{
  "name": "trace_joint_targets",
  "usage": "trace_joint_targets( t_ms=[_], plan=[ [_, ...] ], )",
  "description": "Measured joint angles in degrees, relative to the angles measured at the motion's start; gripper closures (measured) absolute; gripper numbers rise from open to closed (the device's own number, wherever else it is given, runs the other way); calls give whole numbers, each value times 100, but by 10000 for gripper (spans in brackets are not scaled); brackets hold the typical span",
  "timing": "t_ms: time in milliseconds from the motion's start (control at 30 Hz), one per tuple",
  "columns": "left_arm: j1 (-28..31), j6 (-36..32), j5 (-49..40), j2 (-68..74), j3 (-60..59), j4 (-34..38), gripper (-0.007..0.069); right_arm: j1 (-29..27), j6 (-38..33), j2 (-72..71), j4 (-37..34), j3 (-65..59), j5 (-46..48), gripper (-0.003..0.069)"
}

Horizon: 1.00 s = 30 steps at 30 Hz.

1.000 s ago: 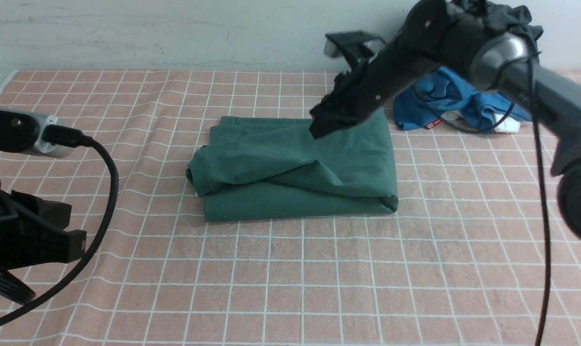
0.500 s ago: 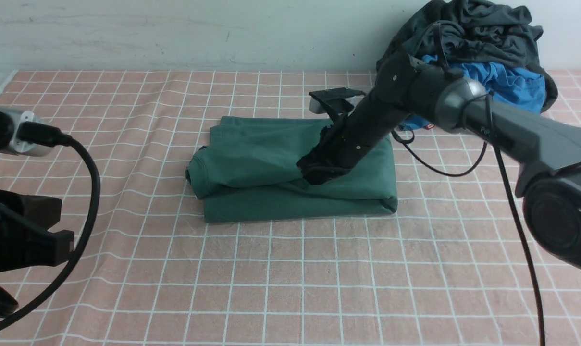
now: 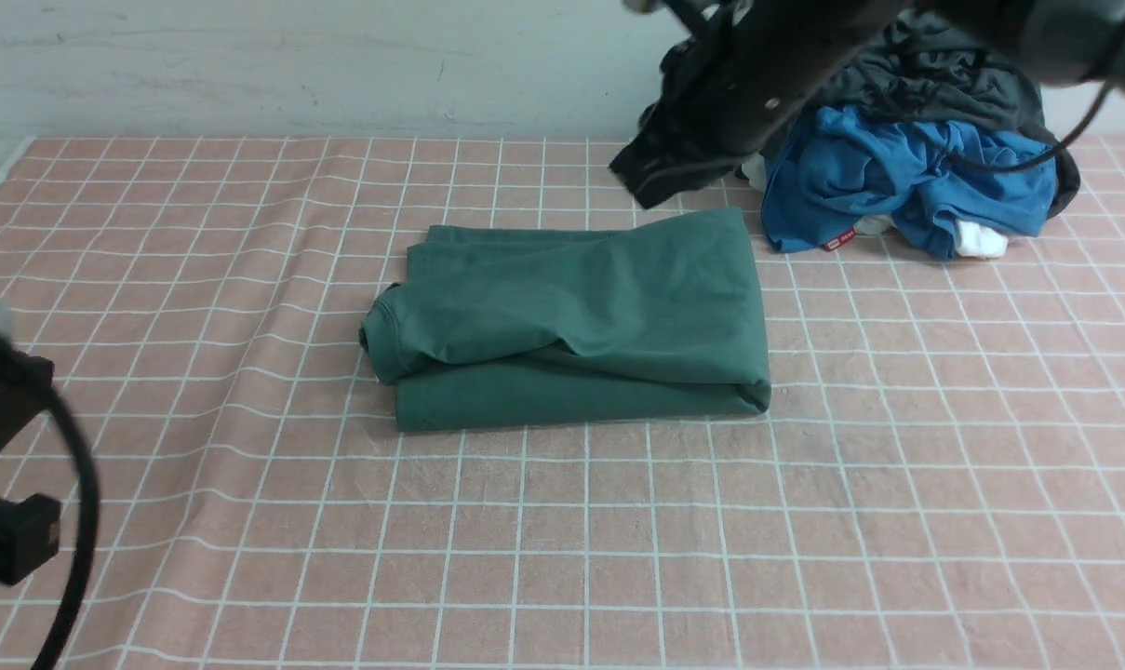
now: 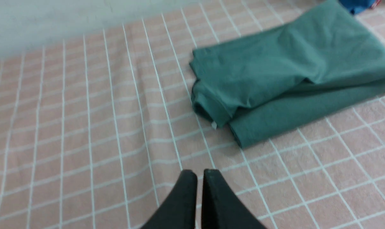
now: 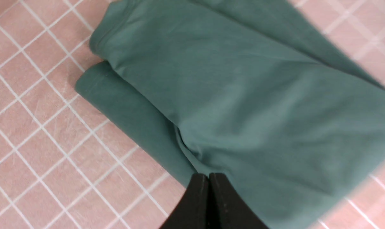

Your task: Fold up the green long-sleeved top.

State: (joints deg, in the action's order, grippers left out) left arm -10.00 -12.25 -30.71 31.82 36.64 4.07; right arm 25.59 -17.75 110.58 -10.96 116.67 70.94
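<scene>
green top (image 3: 571, 321) folded rectangular, soft creases

A: How many garments are there?
B: One folded green top (image 3: 571, 321) at centre; at two o'clock a pile holding one blue garment (image 3: 883, 181) and one dark garment (image 3: 944, 79).
A: And grippers?
B: Two: the left gripper (image 4: 199, 175) and the right gripper (image 5: 209, 178).

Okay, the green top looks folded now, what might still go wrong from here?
The green top's upper layer sits bunched and skewed over the lower one, so the fold may slump open. The right gripper, jaws shut, hangs close to the pile of blue and dark clothes and could snag it while moving.
</scene>
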Motion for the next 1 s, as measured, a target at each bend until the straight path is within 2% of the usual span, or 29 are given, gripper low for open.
trace_joint_targets(
  t_ms=[33,167,233,267,333,467,567,600,633,667,767,900,1000],
  plan=[
    [0,-27,64,-104,-63,7,608,0,17,0,0,0,0,669],
    [0,-141,749,-932,-799,47,608,0,376,-1556,772,-1156,-209,669],
    [0,-160,1362,-1423,-1385,47,608,0,675,-2546,1385,-2059,-385,669],
    [0,-165,1464,-1492,-1470,47,608,0,730,-2627,1437,-2142,-399,669],
    [0,-183,2077,-1857,-1915,47,608,0,1117,-3597,1987,-3288,-659,669],
    [0,-262,2860,-2239,-2399,47,608,0,2052,-5232,2457,-5381,-1607,669],
    [0,-268,3216,-2344,-2496,47,608,0,2789,-6765,2554,-7133,-2775,669],
    [0,-268,3239,-2356,-2496,47,608,0,3039,-7322,2650,-7766,-3231,669],
    [0,-268,3239,-2359,-2496,47,608,0,3080,-7322,2650,-7766,-3231,669],
    [0,-268,3239,-2357,-2502,47,608,0,3231,-7794,2778,-8265,-3628,669],
    [0,-269,3197,-2368,-2514,47,608,0,3793,-9127,3377,-9657,-4853,669],
    [0,-269,3184,-2368,-2514,47,608,0,4596,-10412,3685,-10787,-5655,669],
    [0,-269,3170,-2368,-2519,47,608,0,4817,-10954,3860,-11169,-5908,669]
  ],
)
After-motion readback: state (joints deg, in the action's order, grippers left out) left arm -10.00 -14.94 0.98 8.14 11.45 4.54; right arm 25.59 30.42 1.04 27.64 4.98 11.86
